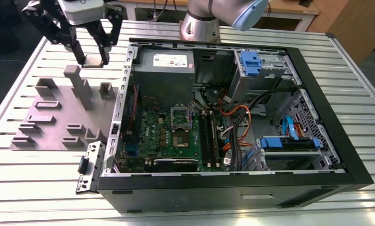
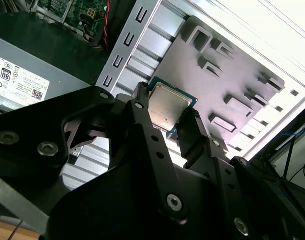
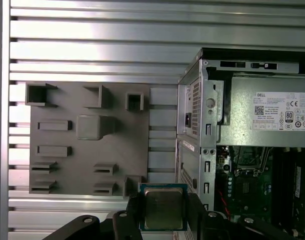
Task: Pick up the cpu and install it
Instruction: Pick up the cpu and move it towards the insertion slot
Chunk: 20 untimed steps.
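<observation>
I'm hovering the end effector (image 1: 93,59) over the table (image 1: 36,181), pinching the cpu (image 3: 163,207), on the exterior view's left of the open computer case (image 1: 238,197).

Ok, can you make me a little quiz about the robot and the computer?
1. True or false: the gripper is holding the cpu.
2. In the exterior view, where is the gripper? A) over the motherboard B) over the table, beside the case C) touching a cable
3. Fill the gap: the plastic clips on the drives inside the case are coloured ____.

Key: 1 true; 2 B; 3 blue.
</observation>
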### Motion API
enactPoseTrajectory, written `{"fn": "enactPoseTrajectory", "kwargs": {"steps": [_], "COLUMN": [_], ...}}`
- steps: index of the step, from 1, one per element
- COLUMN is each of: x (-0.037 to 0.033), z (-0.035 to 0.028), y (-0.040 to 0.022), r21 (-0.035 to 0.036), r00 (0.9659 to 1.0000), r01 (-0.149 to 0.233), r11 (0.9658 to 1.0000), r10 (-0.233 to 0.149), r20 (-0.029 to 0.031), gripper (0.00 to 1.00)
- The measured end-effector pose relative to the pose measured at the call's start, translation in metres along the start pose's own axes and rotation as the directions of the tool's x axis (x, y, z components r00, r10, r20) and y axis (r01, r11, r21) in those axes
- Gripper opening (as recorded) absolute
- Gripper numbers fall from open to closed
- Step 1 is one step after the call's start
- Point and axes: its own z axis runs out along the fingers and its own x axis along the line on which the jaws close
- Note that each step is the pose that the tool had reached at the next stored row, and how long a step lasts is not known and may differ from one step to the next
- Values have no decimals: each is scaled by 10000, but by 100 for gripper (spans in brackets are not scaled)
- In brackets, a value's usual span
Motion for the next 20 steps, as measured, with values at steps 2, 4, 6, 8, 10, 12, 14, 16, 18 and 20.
{"fn": "enactPoseTrajectory", "kwargs": {"steps": [2, 4, 6, 8, 10, 12, 14, 16, 18, 20], "x": [-8, -13, -18, -22, -29, -39, -51, -65, -77, -81], "z": [0, 0, 0, 0, 0, 0, 1, 1, 1, 1], "y": [0, 0, 0, 0, 0, 0, 0, 0, -1, -2], "r21": [1, 1, 0, 0, 1, 1, 1, 0, 0, 1], "r00": [10000, 10000, 10000, 10000, 10000, 10000, 10000, 10000, 10000, 10000], "r01": [0, 1, 0, 0, 1, 1, 0, 0, 0, 0], "r11": [10000, 10000, 10000, 10000, 10000, 10000, 10000, 10000, 10000, 10000], "r10": [0, -1, 0, 0, -1, -1, 0, 0, 0, 0], "r20": [0, 0, 0, 0, 0, -1, 0, 1, 0, 0], "gripper": [47, 47, 47, 47, 47, 47, 47, 47, 47, 47]}}
